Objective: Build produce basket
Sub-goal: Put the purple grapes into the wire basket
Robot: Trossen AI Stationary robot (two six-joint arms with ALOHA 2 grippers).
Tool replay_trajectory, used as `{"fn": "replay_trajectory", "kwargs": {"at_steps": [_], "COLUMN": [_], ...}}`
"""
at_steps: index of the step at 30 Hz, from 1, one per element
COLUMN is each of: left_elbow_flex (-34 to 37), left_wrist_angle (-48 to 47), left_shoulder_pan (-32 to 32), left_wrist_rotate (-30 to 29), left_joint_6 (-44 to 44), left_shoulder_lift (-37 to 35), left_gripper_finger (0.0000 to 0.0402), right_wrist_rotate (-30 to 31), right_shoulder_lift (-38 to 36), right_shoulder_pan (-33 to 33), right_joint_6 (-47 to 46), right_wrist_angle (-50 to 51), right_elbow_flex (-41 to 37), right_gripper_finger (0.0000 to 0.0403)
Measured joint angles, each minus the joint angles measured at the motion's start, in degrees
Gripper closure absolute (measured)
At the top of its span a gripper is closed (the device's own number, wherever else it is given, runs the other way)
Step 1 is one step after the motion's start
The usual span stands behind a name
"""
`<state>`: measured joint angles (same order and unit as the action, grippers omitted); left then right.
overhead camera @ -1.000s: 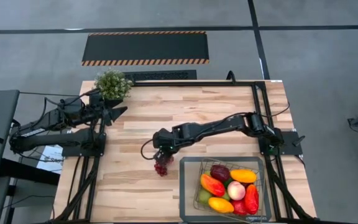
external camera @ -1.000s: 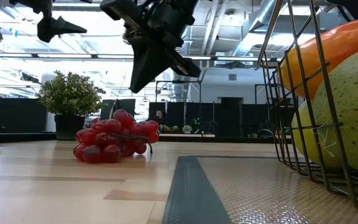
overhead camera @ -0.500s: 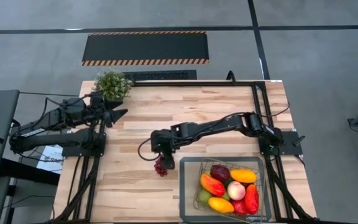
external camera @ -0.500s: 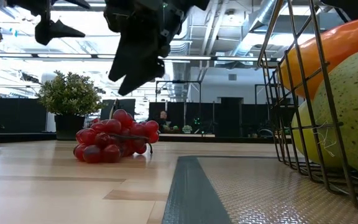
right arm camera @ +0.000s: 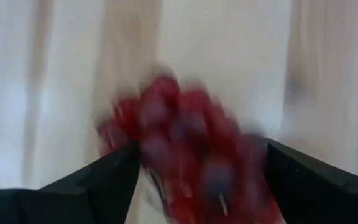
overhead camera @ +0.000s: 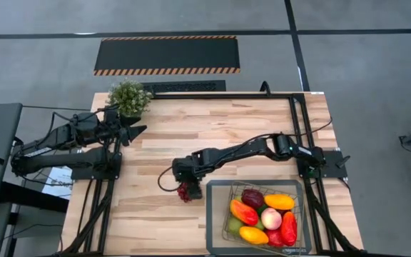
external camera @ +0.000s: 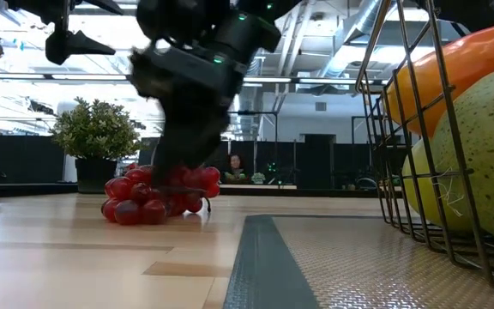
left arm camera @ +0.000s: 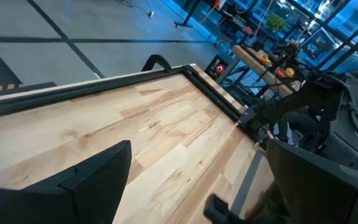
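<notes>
At the far left of the wooden table (overhead camera: pixel 155 143) stands a bushy potted plant (overhead camera: pixel 129 98). Just beside it hangs the left gripper (overhead camera: pixel 135 131), held above the table with its fingers spread wide and nothing between them; the left arm lies along the table's left edge.

Near the middle of the table, toward the near side, a bunch of red grapes (overhead camera: pixel 185 191) lies on the wood, just left of the basket's far-left corner. The right arm reaches in from the right edge and slopes down to it. The right gripper (overhead camera: pixel 188 183) is directly over the grapes with its fingers apart, one on each side of the bunch, as the right wrist view shows: the grapes (right arm camera: pixel 185 155) sit between the two dark fingers (right arm camera: pixel 98 180). In the low view the gripper (external camera: pixel 174 163) is down at the bunch (external camera: pixel 157 193), and the grapes rest on the table. That wrist view is smeared, so whether the fingers touch the grapes cannot be told; they do not look clamped on it.

At the near right, a dark wire basket (overhead camera: pixel 216 214) sits on a flat mat with a grey border on the table. It already holds a heap of produce (overhead camera: pixel 262 214): a dark red piece at the far side, orange and yellow peppers, a pink peach in the centre, a red pepper at the right and something green at the left.
</notes>
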<state>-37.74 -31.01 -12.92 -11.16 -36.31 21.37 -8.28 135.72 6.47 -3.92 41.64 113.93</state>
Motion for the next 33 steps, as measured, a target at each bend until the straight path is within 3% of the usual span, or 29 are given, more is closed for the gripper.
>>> {"fn": "replay_trajectory", "kwargs": {"at_steps": [5, 10, 20, 26, 33], "left_elbow_flex": [0.0, 0.0, 0.0, 0.0, 0.0], "left_wrist_angle": [0.0, -0.1, 0.0, 0.2, 1.2], "left_shoulder_pan": [0.0, 0.0, 0.0, 0.0, 0.0], "left_wrist_rotate": [0.0, 0.4, 0.4, 0.3, 0.3], "left_joint_6": [-0.6, -0.8, -1.5, -1.5, -1.5], "left_shoulder_lift": [0.0, 0.0, 0.0, 0.0, 0.0], "left_gripper_finger": [0.0042, 0.0042, 0.0042, 0.0042, 0.0042], "right_wrist_rotate": [1.4, 1.4, 0.8, 0.9, 0.9], "right_shoulder_lift": [-0.4, -0.4, -1.7, -3.3, -4.4], "right_shoulder_pan": [-0.2, -0.3, -0.5, -1.0, -0.3], "right_joint_6": [-0.7, -3.2, -6.8, -6.8, -8.9], "right_wrist_angle": [2.5, 4.8, 6.6, 10.9, 21.0], "right_elbow_flex": [0.1, 0.0, 1.4, 6.9, 17.2], "right_gripper_finger": [0.0083, 0.0143, 0.0382, 0.0369, 0.0396]}}
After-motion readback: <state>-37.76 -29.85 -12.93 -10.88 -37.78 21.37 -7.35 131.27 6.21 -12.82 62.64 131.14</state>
